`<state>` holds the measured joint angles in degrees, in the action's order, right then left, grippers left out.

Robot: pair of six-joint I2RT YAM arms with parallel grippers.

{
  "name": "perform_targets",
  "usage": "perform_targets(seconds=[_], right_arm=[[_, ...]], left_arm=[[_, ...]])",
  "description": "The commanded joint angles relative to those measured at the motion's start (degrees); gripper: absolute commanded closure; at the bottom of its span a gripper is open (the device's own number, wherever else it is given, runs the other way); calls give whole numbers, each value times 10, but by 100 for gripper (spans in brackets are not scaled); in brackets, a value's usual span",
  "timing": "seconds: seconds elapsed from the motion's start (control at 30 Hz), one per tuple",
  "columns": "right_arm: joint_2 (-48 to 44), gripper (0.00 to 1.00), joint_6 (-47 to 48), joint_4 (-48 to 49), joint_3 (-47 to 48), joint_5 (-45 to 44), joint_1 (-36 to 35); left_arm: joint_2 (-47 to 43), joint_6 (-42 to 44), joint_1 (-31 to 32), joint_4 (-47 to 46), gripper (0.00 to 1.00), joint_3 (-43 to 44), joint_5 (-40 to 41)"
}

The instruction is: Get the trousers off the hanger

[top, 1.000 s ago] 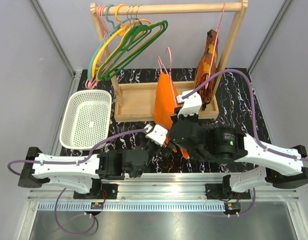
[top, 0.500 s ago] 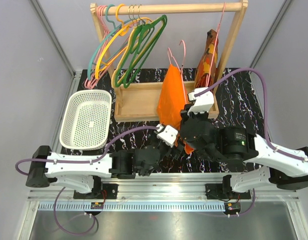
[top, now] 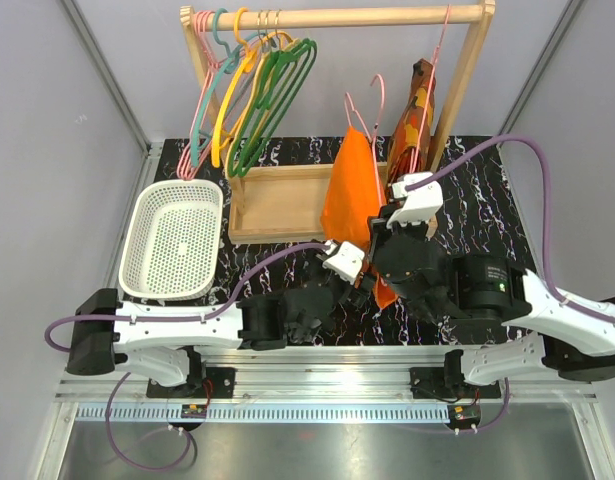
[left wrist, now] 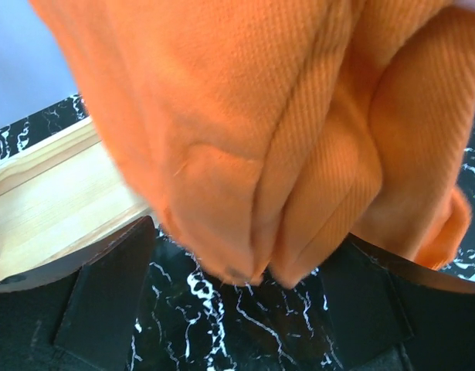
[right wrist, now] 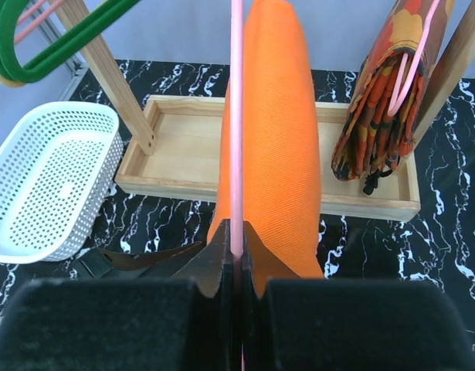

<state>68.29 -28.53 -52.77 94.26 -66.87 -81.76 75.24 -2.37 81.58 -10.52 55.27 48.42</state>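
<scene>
Right gripper [right wrist: 237, 259] jaws pinching hanger [right wrist: 236, 116] shut; left gripper [left wrist: 245, 305] jaws gaping around trousers [left wrist: 260, 139] below hanger; tugging sideways, you're risking snagging

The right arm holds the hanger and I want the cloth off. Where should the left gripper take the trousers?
By their bunched lower end, from below. The trousers hang from the hanger in thick folds, the tip dangling between the open fingers of the left gripper. The right gripper pinches the hanger wire, so a downward pull may slide them off.
</scene>
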Motion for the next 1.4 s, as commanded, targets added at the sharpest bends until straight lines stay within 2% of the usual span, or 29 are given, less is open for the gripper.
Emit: perform_targets(seconds=[0.0, 0.1, 0.17, 0.27, 0.33, 0.5, 0.53, 0.57, 0.6, 0.7, 0.77, 0.87, 0.9, 0.93, 0.97, 1.0, 1.07, 1.37], right_arm=[[-43, 100, -10, 101, 9, -53, -4], [-57, 100, -13, 112, -6, -47, -4], [-62, 100, -19, 109, -10, -42, -4], [-64, 100, -22, 99, -9, -42, -3], [-65, 100, -22, 94, -7, -43, -4], [-70, 100, -22, 92, -3, -38, -4], [-71, 100, -19, 94, -4, -35, -4], [-71, 100, -17, 101, -5, -34, -4], [-72, 100, -11, 103, -5, -34, -4], [-74, 100, -4, 111, -4, -36, -4], [-76, 100, 2, 112, 0, -39, -4], [-76, 100, -2, 110, -1, -28, -4], [-76, 100, -2, 110, -1, -27, -3], [-75, 100, -2, 107, 0, -27, -4], [-75, 100, -2, 105, 2, -31, -4], [-76, 100, 0, 102, 7, -37, -4], [-77, 100, 4, 101, 8, -43, -3], [-69, 100, 7, 104, 13, -31, -4]], left_arm=[[3, 2, -5, -98, 13, 15, 3], [-1, 1, -6, -114, 12, 15, -10], [3, 15, -6, -124, 16, 17, -2], [9, 19, -12, -128, 42, 24, 6], [6, 34, -18, -128, 51, 23, 6], [-2, 36, -31, -122, 45, 22, 4], [-1, 35, -33, -120, 32, 23, -3], [-1, 34, -33, -117, 24, 26, -8], [3, 34, -32, -114, 21, 27, -25], [3, 28, -32, -114, 20, 23, -48], [6, 27, -32, -116, 22, 20, -68], [17, 32, -32, -107, 32, 24, -70], [18, 32, -31, -106, 44, 27, -72], [18, 35, -32, -105, 45, 26, -77], [18, 38, -32, -95, 44, 27, -86], [12, 39, -32, -86, 33, 26, -104], [10, 38, -31, -75, 23, 23, -114], [26, 45, -32, -68, 18, 29, -104]])
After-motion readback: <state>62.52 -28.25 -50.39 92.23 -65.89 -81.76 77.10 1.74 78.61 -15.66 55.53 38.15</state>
